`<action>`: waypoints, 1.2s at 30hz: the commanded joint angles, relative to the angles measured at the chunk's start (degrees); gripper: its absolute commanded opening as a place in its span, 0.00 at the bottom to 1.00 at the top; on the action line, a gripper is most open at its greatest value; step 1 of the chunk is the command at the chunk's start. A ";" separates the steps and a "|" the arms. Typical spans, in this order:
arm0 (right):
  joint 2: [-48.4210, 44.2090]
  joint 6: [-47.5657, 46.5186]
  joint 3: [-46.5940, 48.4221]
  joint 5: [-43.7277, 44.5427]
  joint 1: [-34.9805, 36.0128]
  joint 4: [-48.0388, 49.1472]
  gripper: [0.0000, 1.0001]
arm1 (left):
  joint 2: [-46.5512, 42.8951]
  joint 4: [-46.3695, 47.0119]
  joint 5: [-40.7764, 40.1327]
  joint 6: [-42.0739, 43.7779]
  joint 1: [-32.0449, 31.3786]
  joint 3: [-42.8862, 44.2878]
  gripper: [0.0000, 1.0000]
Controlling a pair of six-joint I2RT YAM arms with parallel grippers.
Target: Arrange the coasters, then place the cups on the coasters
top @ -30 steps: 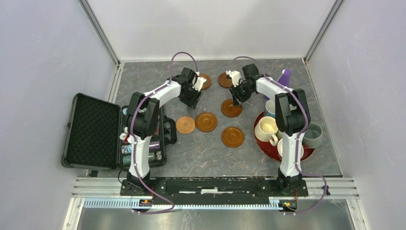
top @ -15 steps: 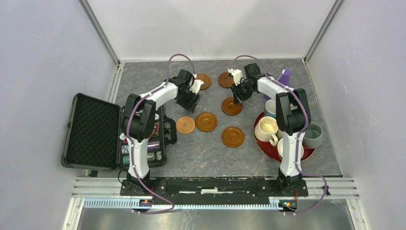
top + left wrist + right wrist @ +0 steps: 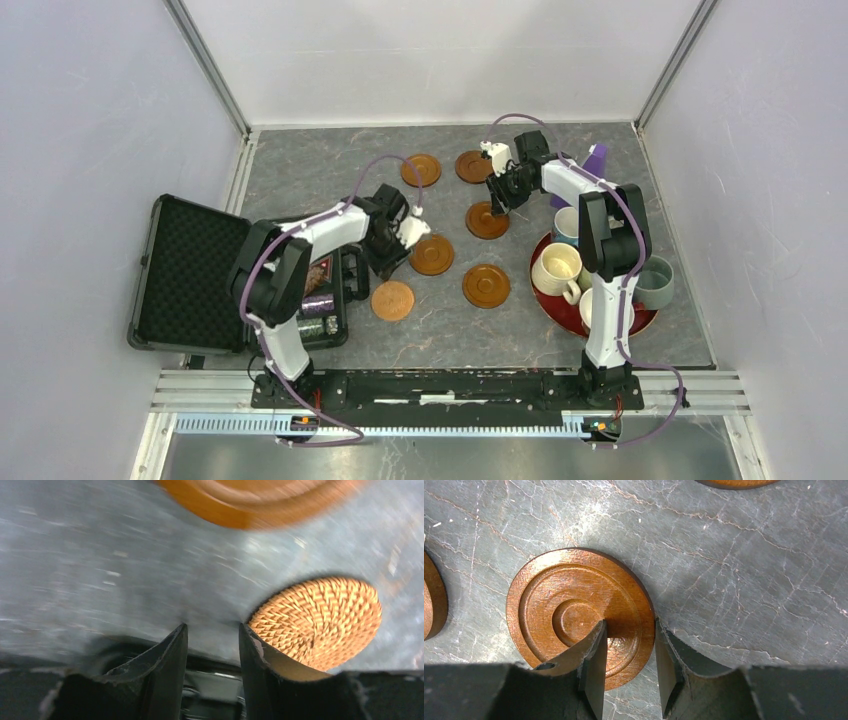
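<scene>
A: The coasters point(image 3: 431, 254), how do they look?

B: They are small round discs. The ringed coaster point(image 3: 571, 611), left of centre in the right wrist view, is dark copper-brown wood. It has a raised rim, a turned groove and a small centre ring, and fine scratches catch the light.

A: Is it held?

B: Yes. The right gripper point(image 3: 629, 630) is clamped across its lower right edge. One finger rests inside the rim and the other presses the outer edge. The disc lies flat on the grey veined table point(image 3: 734, 570).

A: And from above?

B: It sits right of centre, below two others at upper centre. Two more lie in the middle, all the same brown.

A: The odd one?

B: That is the woven coaster point(image 3: 320, 620), lighter orange with a basket-weave pattern. It is at lower right in the left wrist view, just beside one finger and partly behind it. From above it is the lowest, just right of the open black case point(image 3: 190, 270).

A: Does the left gripper point(image 3: 212, 635) have it?

B: No. Its fingers stand slightly apart with only table between them, gripping nothing. That view is blurred.

A: The cups point(image 3: 555, 268)?

B: They are on the red tray point(image 3: 558, 305) at the right. There is a cream one with a handle, a blue one above it, and a grey-blue one at the tray's right edge. None is on a coaster.
</scene>
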 commanded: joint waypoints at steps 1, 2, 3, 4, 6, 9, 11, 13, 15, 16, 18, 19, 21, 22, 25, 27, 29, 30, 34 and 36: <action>1.25 -1.41 -0.84 2.65 -1.22 -0.85 0.40 | -6.10 -4.56 4.39 7.00 -4.27 -7.38 0.50; 0.88 -1.38 -1.35 2.48 -1.27 -0.83 0.40 | -6.88 -4.31 5.53 6.35 -4.69 -7.84 0.51; 0.67 -1.34 -2.03 2.20 -1.26 -0.71 0.40 | -7.46 -3.52 6.03 4.81 -4.50 -7.55 0.52; 0.46 -1.18 -2.56 1.92 -1.22 -0.53 0.40 | -7.72 -2.65 6.61 2.67 -4.11 -6.50 0.53; 0.05 -0.65 -3.62 1.56 -1.26 -0.18 0.40 | -7.57 -1.07 8.76 -1.41 -2.38 -3.21 0.55; -0.64 0.22 -4.73 0.88 -1.13 0.67 0.40 | -7.40 4.22 8.72 -5.92 -1.36 0.75 0.62; -1.22 0.67 -5.52 0.62 -0.98 1.37 0.40 | -6.47 8.16 7.63 -7.81 -1.46 2.05 0.69; -1.73 1.11 -6.59 0.65 -0.91 2.18 0.40 | -4.07 10.42 6.10 -9.53 -1.62 4.08 0.74; -2.19 1.53 -7.46 0.56 -0.70 2.79 0.40 | -1.20 11.36 4.82 -10.75 -1.83 6.59 0.78; -2.53 1.84 -8.01 0.52 -0.63 3.19 0.40 | -0.05 12.55 4.15 -11.32 -1.89 7.46 0.79; -3.14 2.47 -9.41 0.44 -0.57 4.14 0.40 | 2.52 14.50 3.21 -12.26 -2.18 9.36 0.79; -3.46 2.66 -9.97 0.42 -0.49 4.40 0.40 | 3.63 14.73 2.96 -12.24 -2.47 10.40 0.79; -4.00 2.95 -11.02 0.29 -0.31 4.77 0.40 | 5.96 14.42 2.57 -11.66 -3.22 12.37 0.79; -4.37 2.97 -11.64 0.26 -0.17 5.09 0.40 | 6.99 14.45 2.15 -11.39 -3.62 12.96 0.79; -5.42 3.34 -13.86 0.38 0.21 6.30 0.39 | 9.14 14.47 1.00 -10.90 -4.34 13.90 0.78; -5.97 3.66 -14.98 0.40 0.59 6.78 0.39 | 10.29 14.40 -1.17 -11.45 -4.52 14.53 0.76; -6.56 3.89 -16.03 0.47 1.05 7.34 0.39 | 11.33 13.82 -4.95 -12.14 -4.39 15.55 0.70; -6.75 4.14 -16.48 0.49 1.29 7.78 0.39 | 11.62 13.70 -6.62 -12.36 -4.22 15.79 0.67; -6.89 6.09 -17.29 0.21 2.31 9.32 0.39 | 12.23 13.89 -8.73 -13.53 -2.16 16.71 0.58; -6.48 6.70 -16.70 0.30 2.88 9.70 0.39 | 12.57 13.86 -8.38 -13.57 -1.00 17.31 0.56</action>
